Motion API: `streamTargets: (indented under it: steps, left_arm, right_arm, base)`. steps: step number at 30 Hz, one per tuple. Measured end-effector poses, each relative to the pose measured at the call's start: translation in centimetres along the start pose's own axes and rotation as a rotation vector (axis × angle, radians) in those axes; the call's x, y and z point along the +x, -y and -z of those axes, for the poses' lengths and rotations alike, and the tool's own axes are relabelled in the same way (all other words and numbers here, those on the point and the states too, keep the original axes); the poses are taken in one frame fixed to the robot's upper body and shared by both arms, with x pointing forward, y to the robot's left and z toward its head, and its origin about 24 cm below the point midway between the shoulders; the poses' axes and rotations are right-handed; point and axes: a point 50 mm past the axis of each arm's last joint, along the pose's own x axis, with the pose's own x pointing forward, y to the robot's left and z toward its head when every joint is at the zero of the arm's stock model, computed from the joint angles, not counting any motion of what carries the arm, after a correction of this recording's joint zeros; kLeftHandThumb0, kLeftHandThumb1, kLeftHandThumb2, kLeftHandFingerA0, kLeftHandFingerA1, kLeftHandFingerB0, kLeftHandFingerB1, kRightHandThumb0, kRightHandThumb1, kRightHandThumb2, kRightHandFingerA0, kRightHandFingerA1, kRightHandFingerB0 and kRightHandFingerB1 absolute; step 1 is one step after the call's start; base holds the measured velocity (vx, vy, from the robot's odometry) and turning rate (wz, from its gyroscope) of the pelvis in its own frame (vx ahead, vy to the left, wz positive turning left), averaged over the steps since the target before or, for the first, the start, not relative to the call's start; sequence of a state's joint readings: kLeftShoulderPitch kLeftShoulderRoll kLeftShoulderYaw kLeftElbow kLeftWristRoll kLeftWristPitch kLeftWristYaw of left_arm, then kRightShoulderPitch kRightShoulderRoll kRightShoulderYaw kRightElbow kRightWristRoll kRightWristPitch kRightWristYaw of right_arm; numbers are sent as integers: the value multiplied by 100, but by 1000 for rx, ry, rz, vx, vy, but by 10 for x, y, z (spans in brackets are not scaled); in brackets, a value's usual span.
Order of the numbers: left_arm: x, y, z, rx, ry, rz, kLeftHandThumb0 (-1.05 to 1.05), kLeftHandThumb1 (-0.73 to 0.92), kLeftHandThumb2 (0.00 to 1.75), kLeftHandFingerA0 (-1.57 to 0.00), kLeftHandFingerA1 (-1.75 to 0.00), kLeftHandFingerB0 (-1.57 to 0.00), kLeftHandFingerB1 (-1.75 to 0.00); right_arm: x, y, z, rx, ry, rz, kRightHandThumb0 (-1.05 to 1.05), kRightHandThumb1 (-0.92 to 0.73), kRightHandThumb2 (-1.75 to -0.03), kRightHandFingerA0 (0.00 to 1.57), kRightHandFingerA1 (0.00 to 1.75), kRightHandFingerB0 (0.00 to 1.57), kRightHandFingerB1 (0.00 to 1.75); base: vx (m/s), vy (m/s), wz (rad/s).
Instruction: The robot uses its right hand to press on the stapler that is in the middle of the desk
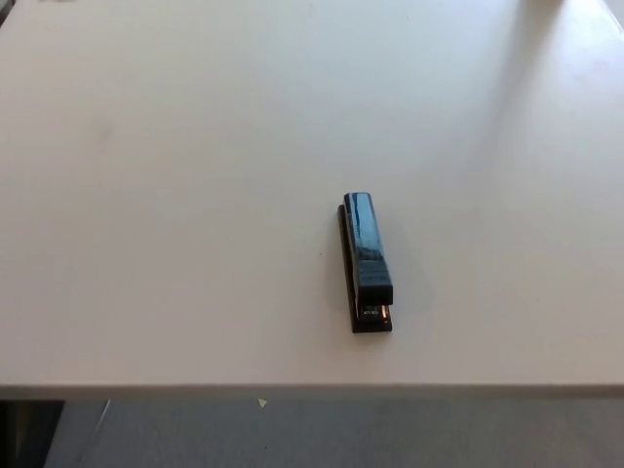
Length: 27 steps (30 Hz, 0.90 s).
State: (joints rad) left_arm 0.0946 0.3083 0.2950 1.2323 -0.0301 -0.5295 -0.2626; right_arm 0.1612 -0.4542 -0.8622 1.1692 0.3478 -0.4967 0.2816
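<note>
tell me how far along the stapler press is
Nothing looks done yet. The stapler lies alone on the white desk, its long side running away from the near edge, with nothing touching it. Neither hand is in view, so nothing is in hand. Left: bring the right hand in and press the stapler's top.
</note>
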Motion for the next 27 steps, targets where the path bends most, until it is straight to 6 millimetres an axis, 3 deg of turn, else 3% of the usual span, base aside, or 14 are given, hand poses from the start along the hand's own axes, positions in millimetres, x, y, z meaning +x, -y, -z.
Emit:
streamTargets:
  steps: [5, 6, 7, 8, 9, 10, 11, 12, 13, 16, 21, 27]
  left_arm:
    - [-8, 0, 11, 10, -31, 9, -37, 46, 105, 0, -48, 0, -46]
    - [-9, 0, 12, 11, -34, 10, -80, 83, 66, -12, -27, -18, -28]
    - [-9, 0, 13, 11, -35, 12, -80, 83, 66, -12, -27, -18, -28]
    - [-10, 0, 13, 9, -36, 14, -80, 65, 102, 0, -38, -14, -45]
    - [-10, 0, 14, 8, -36, 16, -80, 65, 102, 0, -38, -14, -45]
    - [-10, 0, 14, 4, -35, 19, -38, 44, 104, 0, -49, 0, -46]
    - [-9, 0, 12, 1, -31, 20, -38, 44, 104, 0, -49, 0, -46]
    - [-8, 0, 11, -3, -25, 21, -79, 63, 101, 0, -38, -17, -46]
    - [-7, 0, 9, -6, -19, 21, -37, 45, 104, 0, -49, 0, -46]
    - [-3, 1, 4, -7, -4, 24, -37, 47, 106, 0, -49, 0, -46]
    - [1, 3, -3, 3, 17, 35, -37, 46, 106, 0, -49, 0, -46]
    - [6, 4, -10, 3, 39, 40, -36, 51, 108, 0, -48, 0, -46]
  right_arm:
    - [7, 20, -33, 2, 124, 38, -80, -89, -67, 40, 44, 20, 29]
    - [9, 23, -39, 4, 145, 45, -79, -90, -67, 41, 44, 21, 28]
    - [10, 25, -44, 3, 159, 49, -79, -90, -67, 41, 44, 21, 28]
    - [11, 27, -49, 3, 176, 53, -83, -71, -105, 35, 56, 13, 43]
    - [13, 28, -53, 2, 190, 55, -83, -71, -105, 35, 56, 13, 43]
    - [14, 29, -60, 3, 211, 59, -83, -72, -106, 35, 56, 11, 43]
    - [15, 30, -64, 3, 227, 61, -82, -72, -106, 34, 56, 10, 43]
    - [17, 30, -71, 2, 252, 60, -83, -72, -106, 34, 56, 12, 43]
    - [18, 30, -77, 1, 276, 61, -83, -72, -106, 36, 56, 13, 43]
    - [23, 30, -102, 6, 365, 70, -82, -71, -105, 33, 56, 10, 44]
    - [27, 29, -159, 38, 570, 74, -85, -76, -111, 38, 55, 9, 44]
    - [22, 10, -230, 55, 824, 44, -91, -74, -108, 44, 54, 11, 42]
  base:
    - [0, 0, 0]
    - [0, 0, 0]
    - [0, 0, 0]
    - [0, 0, 0]
    - [0, 0, 0]
    - [0, 0, 0]
    - [0, 0, 0]
    - [0, 0, 0]
    - [0, 0, 0]
    - [0, 0, 0]
    - [0, 0, 0]
    - [0, 0, 0]
